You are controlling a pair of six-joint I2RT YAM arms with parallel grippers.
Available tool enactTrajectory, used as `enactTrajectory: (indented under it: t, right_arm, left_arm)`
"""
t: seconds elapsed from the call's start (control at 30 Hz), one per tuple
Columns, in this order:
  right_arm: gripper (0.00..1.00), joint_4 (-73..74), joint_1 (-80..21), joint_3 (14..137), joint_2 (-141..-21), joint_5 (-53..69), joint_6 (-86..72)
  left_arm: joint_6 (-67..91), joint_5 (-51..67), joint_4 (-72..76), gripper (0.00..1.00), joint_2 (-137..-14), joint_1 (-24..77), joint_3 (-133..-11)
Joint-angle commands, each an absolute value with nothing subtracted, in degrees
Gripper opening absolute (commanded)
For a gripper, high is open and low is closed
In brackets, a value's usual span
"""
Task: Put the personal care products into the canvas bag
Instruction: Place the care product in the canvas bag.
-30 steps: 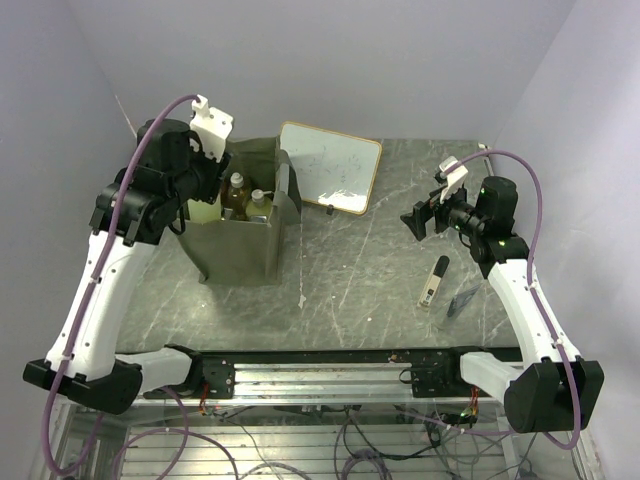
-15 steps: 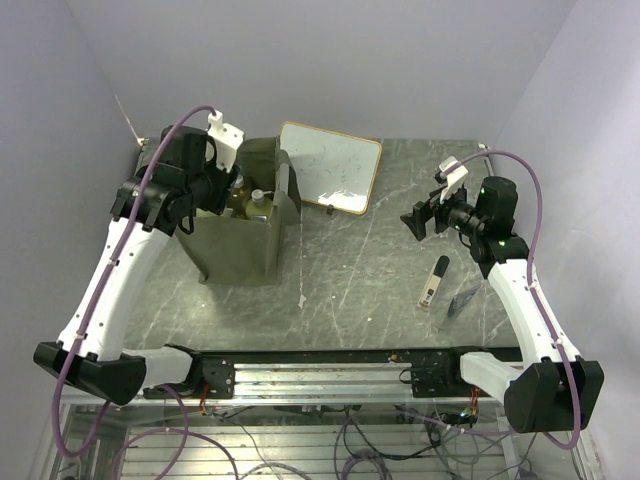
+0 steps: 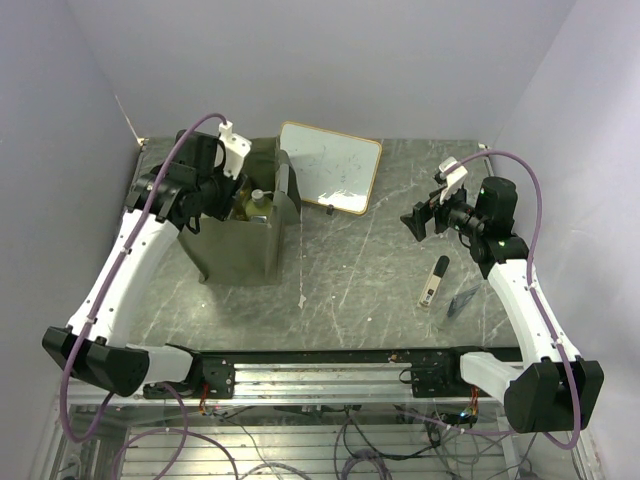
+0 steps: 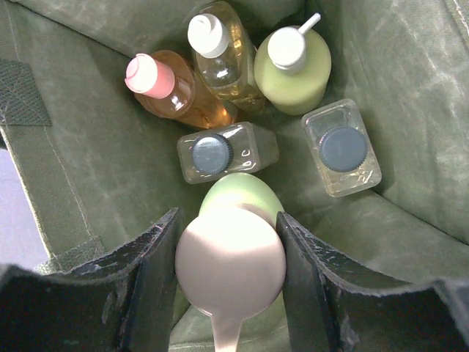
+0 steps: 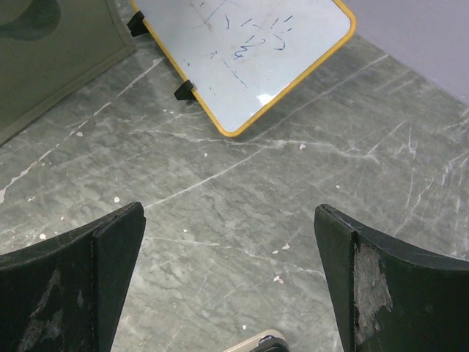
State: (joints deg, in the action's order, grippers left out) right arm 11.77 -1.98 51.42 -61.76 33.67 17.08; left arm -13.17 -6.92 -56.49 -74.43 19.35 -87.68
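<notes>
Left gripper [image 4: 229, 224] is down in the mouth of the canvas bag [image 3: 240, 250] and holds the green bottle [image 4: 242, 192] by its pink cap, with one dark finger [image 4: 154, 271] against each side of the cap. Whether the base of this bottle touches the bag floor, I cannot tell.

In the left wrist view five other products stand inside the bag, beyond the held one. The orange bottle [image 4: 179, 92] with a pink cap is at 11 o'clock. The amber bottle [image 4: 220, 55] with a white cap is at 12 o'clock, and the yellow-green bottle [image 4: 293, 70] with a white pump is at 1 o'clock, touching the amber one. The first clear bottle [image 4: 223, 150] with a black cap is just beyond the held bottle. The second clear bottle [image 4: 341, 150] is at 2 o'clock, near the bag wall.

In the top view the bag stands at 10 o'clock on the table [image 3: 350, 270], and the whiteboard [image 3: 330, 165] is just beside it at 12 o'clock.

Right gripper [image 3: 420, 220] is spread wide with nothing between its fingers [image 5: 73, 286]. It hovers above the table at 3 o'clock, well apart from the bag. A small pale object [image 3: 433, 282] with a black end lies on the table near it.
</notes>
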Motion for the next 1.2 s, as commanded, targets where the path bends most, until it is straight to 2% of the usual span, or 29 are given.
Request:
enactTrajectory:
  t: [0.0, 0.73, 1.17]
  right_arm:
    - [1.00, 10.72, -1.61, 51.06, -61.96, 34.01, 17.91]
    - [1.00, 10.90, -1.60, 51.06, -61.98, 33.98, 18.19]
    - [1.00, 10.96, -1.76, 51.02, -62.10, 33.97, 18.35]
  left_arm:
    - [-15.19, -7.07, -54.14, 0.07, -73.88, 18.98, -88.95]
    - [-15.22, -2.82, -53.85, 0.07, -80.11, 17.33, -85.13]
    - [-16.57, -0.19, -51.59, 0.15, -82.32, 16.96, -79.88]
